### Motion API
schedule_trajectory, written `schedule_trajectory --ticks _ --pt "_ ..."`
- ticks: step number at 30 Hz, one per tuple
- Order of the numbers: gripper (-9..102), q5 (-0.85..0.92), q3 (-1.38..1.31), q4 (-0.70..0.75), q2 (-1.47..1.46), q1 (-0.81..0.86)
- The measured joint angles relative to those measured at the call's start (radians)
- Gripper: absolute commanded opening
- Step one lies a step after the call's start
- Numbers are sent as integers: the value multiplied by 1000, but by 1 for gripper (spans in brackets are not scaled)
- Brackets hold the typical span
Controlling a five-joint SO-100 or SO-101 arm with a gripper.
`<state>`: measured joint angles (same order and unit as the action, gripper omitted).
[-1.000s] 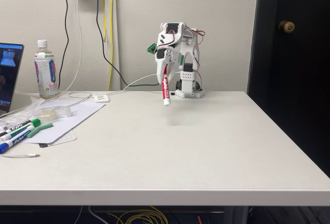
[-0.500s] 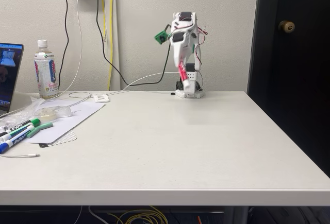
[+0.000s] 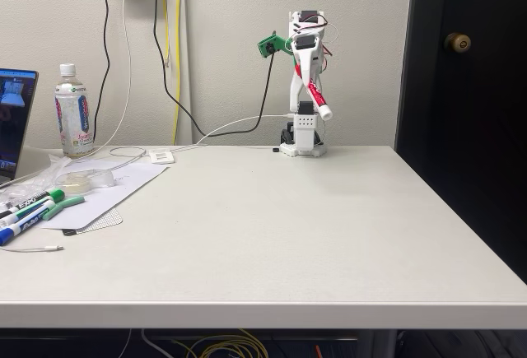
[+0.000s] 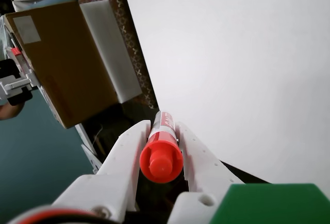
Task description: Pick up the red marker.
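Closest to the wrist camera, the red marker (image 4: 162, 154) points its round red end straight at the lens, and its body with the white label strip runs away up the channel between the two white fingers (image 4: 125, 154) of the gripper (image 4: 164, 126). One finger lies along each side of the barrel, both pressed against it, so the gripper is clamped on the marker. Beyond the fingertips in that view lies the broad white table (image 4: 232, 64), and past its edge stand a brown cardboard box (image 4: 67, 67) and a white block (image 4: 105, 49). In the fixed view, the near left part of the table (image 3: 272, 243) holds a cluster of green-capped and blue-capped markers (image 3: 33, 210) lying on a sheet of paper (image 3: 107, 189), with a plastic bottle (image 3: 73, 113) standing farther back beside a laptop screen (image 3: 16, 119). At the far edge of the table the arm (image 3: 303, 86) stands folded upright over its base, and the marker (image 3: 317, 99) hangs in the gripper (image 3: 318, 101) well above the tabletop, slanting down to the right with its white end lowest. Behind it cables (image 3: 165, 62) run down the pale wall.
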<state>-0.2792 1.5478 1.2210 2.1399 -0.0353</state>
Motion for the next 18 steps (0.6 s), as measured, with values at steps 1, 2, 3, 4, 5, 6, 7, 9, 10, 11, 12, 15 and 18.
schedule_trajectory --ticks 1,2,3,4,5,6,7,9,10,11,12,15,18 --pt "4 18 46 -44 41 -8" --pt "4 32 120 -104 110 -25" --pt "4 49 206 -161 196 -26" --pt "4 63 278 -201 270 -31" --pt "4 84 348 -227 347 -32" --pt "4 132 420 -232 422 -43" --pt "4 187 472 -221 483 -46" --pt "4 235 532 -224 555 -58" --pt "4 229 543 -225 571 -61" --pt "4 227 546 -227 577 -61" --pt "4 225 552 -227 584 -64" --pt "4 225 583 -239 638 -86" --pt "4 227 632 -256 709 -86"
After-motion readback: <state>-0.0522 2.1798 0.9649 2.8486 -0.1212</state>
